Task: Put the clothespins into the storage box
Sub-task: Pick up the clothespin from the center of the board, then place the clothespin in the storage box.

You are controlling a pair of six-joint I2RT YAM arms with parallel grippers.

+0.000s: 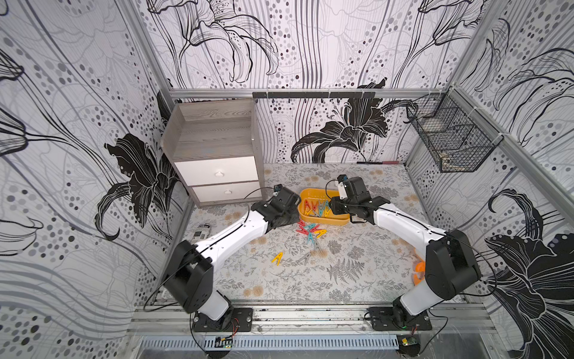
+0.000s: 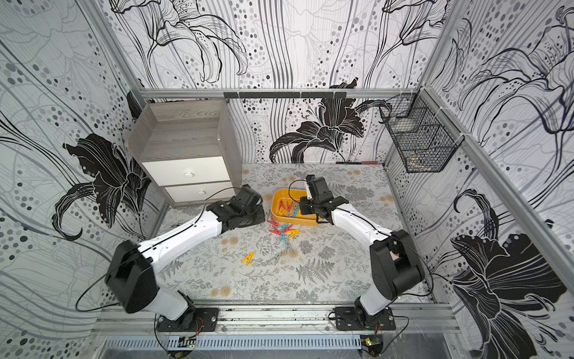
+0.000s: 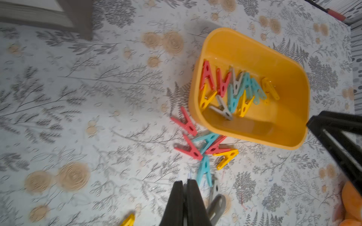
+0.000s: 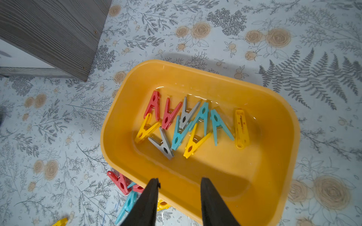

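My left fingers (image 3: 174, 201) are pressed together, with nothing I can see between them. A grey pin (image 3: 216, 203) lies just beside them, lengthwise along them, with the loose pile (image 3: 203, 144) and the box (image 3: 293, 109) beyond. My right fingers (image 4: 211, 203) hang apart and empty over the box.

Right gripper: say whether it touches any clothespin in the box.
Apart. Right wrist view: bare box floor separates the open, empty right gripper from the clothespins.

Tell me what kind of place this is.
Probably a robot test cell dressed as a home corner, not a real room: flower-print panels sit in an aluminium frame, two arms are bolted to a rail, and a small drawer cabinet stands on a floral tabletop.
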